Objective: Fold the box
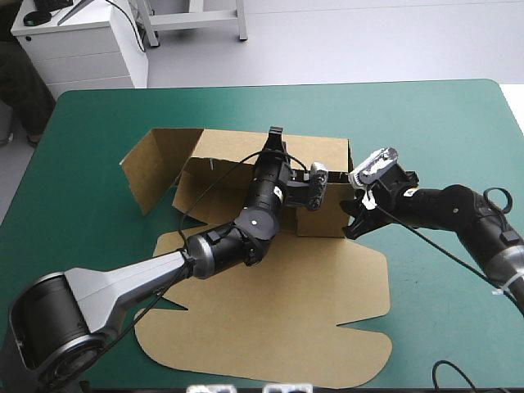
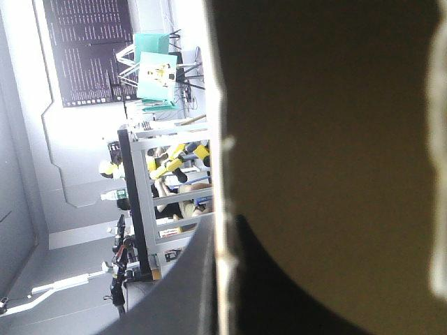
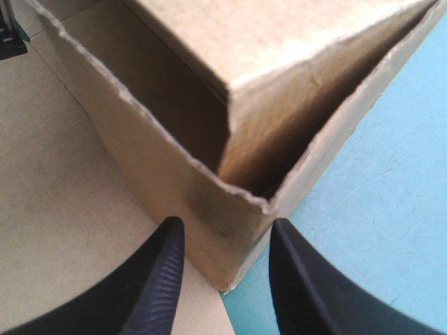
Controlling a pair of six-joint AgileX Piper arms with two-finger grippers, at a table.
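We see the box [image 1: 246,160] at the middle of the counter [image 1: 426,123], part built. Its walls stand as an open tray, and its lid [image 1: 278,327] lies flat on the teal-green cover, reaching almost to the counter's near edge. A side flap [image 1: 151,168] stands swung out toward the left edge, tilted and untucked.

The left claw [image 1: 274,137] reaches across the tray to its far wall. In its wrist view brown board [image 2: 328,139] fills most of the sight. The board's cut edge runs between the two black fingers [image 2: 279,293], which sit close on either side of it, so we read this claw as clamped on the wall.

The right claw [image 1: 358,214] is at the tray's near-right corner. Its wrist view shows the claw [image 3: 225,223] with the fingers [image 3: 164,279] spread apart and holding nothing. The corner of the box [image 3: 174,167] stands just between the tips, and we cannot tell if they touch it. One finger is over the lid, the other over the bare cover [image 3: 377,209].

For open room, a broad bare band runs along the far edge, and another lies between the tray and the right edge. A narrower strip separates the flap from the left edge. Near the near edge the lid leaves little free.
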